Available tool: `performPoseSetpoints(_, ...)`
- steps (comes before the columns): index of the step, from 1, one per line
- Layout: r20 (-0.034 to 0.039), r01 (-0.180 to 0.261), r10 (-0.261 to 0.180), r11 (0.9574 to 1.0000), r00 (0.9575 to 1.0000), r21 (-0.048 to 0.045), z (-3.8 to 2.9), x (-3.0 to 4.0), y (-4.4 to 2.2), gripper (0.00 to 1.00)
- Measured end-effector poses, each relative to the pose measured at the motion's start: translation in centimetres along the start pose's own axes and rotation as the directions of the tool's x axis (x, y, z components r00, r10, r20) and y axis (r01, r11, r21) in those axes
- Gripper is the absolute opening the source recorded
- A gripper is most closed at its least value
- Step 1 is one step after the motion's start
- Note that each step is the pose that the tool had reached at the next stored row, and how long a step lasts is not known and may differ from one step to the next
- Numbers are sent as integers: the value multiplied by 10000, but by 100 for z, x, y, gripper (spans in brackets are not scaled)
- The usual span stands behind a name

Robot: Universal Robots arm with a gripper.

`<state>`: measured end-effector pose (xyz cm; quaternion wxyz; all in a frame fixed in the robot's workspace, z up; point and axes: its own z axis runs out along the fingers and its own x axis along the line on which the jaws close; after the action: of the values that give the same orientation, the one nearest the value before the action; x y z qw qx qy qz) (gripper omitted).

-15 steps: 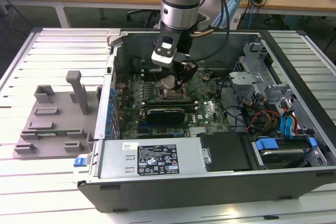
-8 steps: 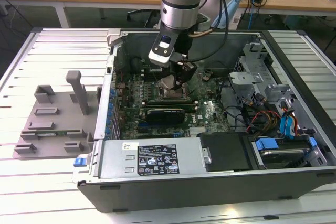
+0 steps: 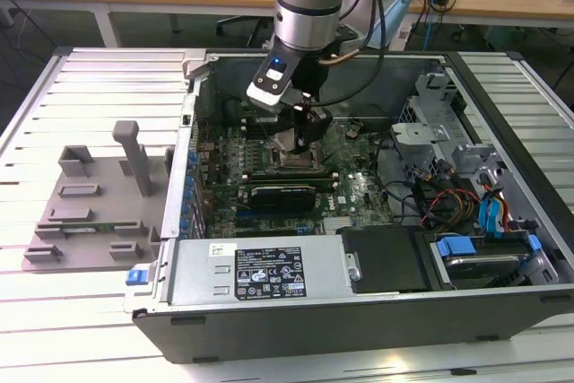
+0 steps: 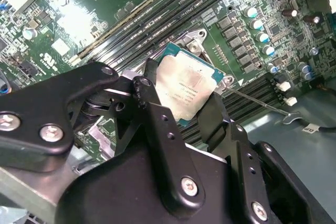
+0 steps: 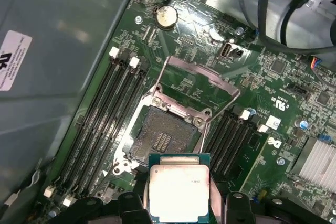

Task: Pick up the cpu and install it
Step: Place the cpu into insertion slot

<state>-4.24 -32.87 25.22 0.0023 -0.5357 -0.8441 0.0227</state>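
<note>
The cpu [image 5: 178, 190], a flat square chip with a silvery top and thin greenish edge, is held between my gripper's [image 5: 178, 205] two black fingers [image 4: 148, 98]. It hangs tilted just above the motherboard, close beside the open black socket [image 5: 160, 137], whose metal load frame [image 5: 197, 80] stands raised. In the second wrist view the cpu [image 4: 186, 87] sits over the socket area, with the gripper [image 4: 181, 100] shut on two opposite edges. In the exterior view the gripper [image 3: 300, 136] is low inside the open computer case [image 3: 359, 311], over the middle of the green board.
Memory slots [image 5: 102, 124] flank the socket on both sides. A grey plastic tray [image 3: 94, 199] lies on the slatted table at the exterior view's left. Cables [image 3: 421, 186], drive bays [image 3: 489, 248] and a heatsink [image 5: 317, 163] crowd the case toward the exterior view's right.
</note>
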Motion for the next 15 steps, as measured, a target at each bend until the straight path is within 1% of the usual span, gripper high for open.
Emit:
performPoseSetpoints(5,-12,-465,465,9989,9989,13,0,0,0,55)
performPoseSetpoints(6,-19,-668,668,9978,9978,18,1,0,0,55)
performPoseSetpoints(8,-23,-806,806,9967,9967,22,1,0,0,55)
performPoseSetpoints(12,-32,-1149,1149,9934,9934,31,1,0,0,55)
performPoseSetpoints(15,-41,-1421,1421,9899,9898,39,1,0,0,55)
